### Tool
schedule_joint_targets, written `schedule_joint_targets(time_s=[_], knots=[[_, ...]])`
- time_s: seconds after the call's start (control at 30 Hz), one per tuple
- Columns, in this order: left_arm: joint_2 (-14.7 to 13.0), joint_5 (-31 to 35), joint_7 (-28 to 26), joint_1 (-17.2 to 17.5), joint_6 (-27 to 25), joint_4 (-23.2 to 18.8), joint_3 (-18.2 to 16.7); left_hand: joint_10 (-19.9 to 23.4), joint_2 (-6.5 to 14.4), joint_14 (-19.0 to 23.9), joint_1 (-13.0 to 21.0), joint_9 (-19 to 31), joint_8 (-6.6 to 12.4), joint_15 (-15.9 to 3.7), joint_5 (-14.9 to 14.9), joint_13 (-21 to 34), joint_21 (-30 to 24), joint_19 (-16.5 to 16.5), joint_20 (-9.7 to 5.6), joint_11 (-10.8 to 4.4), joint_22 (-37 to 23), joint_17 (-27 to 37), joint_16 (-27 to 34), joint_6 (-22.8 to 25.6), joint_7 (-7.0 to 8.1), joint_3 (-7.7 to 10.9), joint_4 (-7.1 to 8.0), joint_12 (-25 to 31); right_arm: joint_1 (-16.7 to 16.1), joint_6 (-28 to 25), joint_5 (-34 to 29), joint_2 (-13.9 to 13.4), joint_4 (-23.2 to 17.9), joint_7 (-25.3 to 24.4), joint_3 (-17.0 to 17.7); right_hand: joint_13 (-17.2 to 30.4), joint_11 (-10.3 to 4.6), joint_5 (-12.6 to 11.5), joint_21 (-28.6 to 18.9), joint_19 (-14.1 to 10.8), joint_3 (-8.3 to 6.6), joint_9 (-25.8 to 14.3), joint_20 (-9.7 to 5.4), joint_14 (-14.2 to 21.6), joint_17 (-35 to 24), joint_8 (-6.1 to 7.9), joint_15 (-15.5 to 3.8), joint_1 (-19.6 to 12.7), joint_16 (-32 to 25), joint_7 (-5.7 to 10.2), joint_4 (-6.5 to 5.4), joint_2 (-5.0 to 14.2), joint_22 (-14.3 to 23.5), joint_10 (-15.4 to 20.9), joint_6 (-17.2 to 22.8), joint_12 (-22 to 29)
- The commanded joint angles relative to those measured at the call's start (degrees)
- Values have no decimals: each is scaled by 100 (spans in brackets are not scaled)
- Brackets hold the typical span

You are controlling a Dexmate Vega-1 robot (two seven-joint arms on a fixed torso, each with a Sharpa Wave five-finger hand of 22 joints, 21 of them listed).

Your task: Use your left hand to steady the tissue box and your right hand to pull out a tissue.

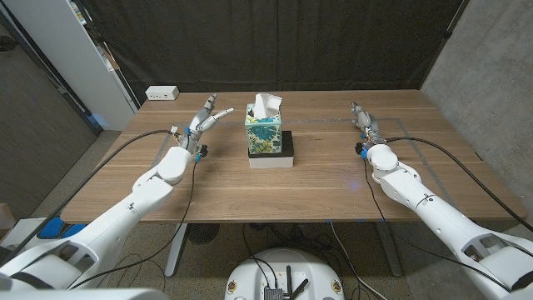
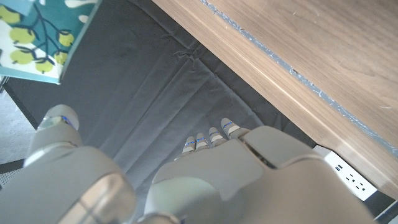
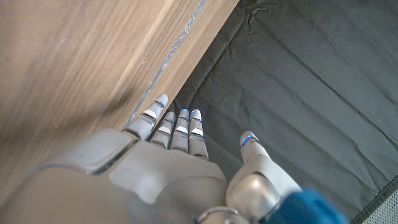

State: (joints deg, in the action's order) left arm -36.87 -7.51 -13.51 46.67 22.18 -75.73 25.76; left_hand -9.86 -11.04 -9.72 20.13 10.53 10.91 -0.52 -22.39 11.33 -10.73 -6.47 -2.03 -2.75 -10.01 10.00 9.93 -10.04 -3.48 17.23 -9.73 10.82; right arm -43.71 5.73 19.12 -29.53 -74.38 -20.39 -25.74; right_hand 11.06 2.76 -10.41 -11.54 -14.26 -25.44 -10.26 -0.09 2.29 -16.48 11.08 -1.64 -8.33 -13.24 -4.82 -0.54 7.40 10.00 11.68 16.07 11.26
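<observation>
Standing upright, tissue box (image 1: 266,133), tissue (image 1: 267,104) pointing up

The head camera looks down from above the robot's shoulders over the whole surface (image 1: 316,179), arms entering at five and seven o'clock. Each wrist camera sits close behind its own robot hand, facing along the fingers toward the dark curtain (image 3: 298,74). Head and left wrist views share the tissue box (image 1: 264,133) (image 2: 37,37).
</observation>
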Motion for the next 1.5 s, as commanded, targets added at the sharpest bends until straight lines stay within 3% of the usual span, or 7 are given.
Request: schedule_joint_targets(time_s=[0.03,1.0,1.5], knots=[[-88,-66,-28,267,-29,-290,-81,-1808,-6,-1422,61,19,37,23,-52,16,-22,-8,-159,37,-16,14,37,-2530,20,-63,10,42,27,-12,-28,38,-2,-44,-13,19,4,-18,-18,-22,-32,-18,21,18,-6,12,28,-29,-30,-5,39,148,16,54,49,45],[-332,-78,-194,1023,-237,-1156,-360,-1767,23,-1394,131,19,93,0,-211,14,-43,20,-169,9,-19,12,53,-2428,79,-332,34,74,-121,93,-81,58,-196,-166,25,17,11,-9,-8,-11,-40,-17,39,15,54,-5,33,-96,4,-15,148,101,14,38,26,29],[-417,-157,-142,1332,-237,-1341,-442,-1722,35,-1371,176,19,118,-13,-279,12,-52,44,-171,-7,-20,11,58,-2362,109,-446,41,92,-89,-112,-202,51,-293,-226,-54,17,10,-5,-6,-8,-40,-17,34,17,67,-5,47,-103,8,-12,166,111,14,49,31,31]])
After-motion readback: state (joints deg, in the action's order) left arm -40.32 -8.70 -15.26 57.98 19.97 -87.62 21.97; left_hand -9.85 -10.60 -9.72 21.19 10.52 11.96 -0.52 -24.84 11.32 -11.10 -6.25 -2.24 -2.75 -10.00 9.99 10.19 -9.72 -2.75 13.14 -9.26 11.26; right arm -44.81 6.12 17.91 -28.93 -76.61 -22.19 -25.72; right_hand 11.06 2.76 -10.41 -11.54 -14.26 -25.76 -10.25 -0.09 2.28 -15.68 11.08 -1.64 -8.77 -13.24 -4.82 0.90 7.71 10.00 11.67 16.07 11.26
